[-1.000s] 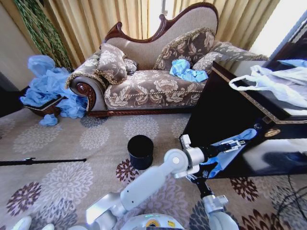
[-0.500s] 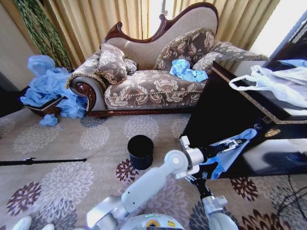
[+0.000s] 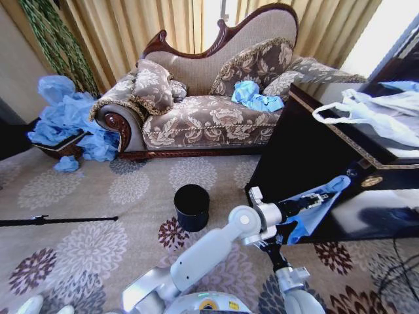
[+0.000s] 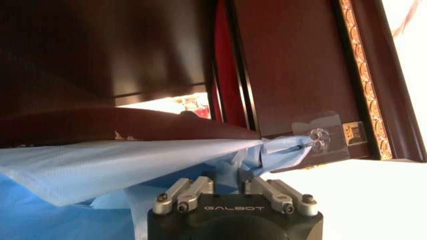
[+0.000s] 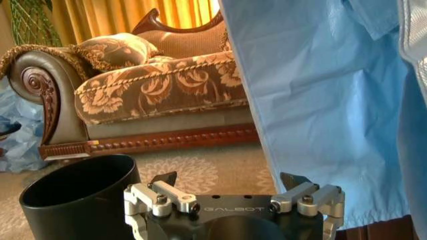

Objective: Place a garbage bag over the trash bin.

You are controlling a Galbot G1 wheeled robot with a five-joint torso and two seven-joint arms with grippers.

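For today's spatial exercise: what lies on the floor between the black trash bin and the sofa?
In the head view, the stretch from the trash bin to the sofa is bare patterned carpet; nothing lies there.

We see the garbage bag [image 3: 313, 212] as light blue film, and the trash bin [image 3: 191, 207] as plain black. The sofa [image 3: 196, 111] wears beige-and-brown floral damask in a dark red-brown carved frame. The carpet [image 3: 98, 216] is pale beige with purple-brown flower medallions. The cabinet [image 3: 314, 157] is dark brown with gold trim, the curtains [image 3: 131, 33] golden yellow.
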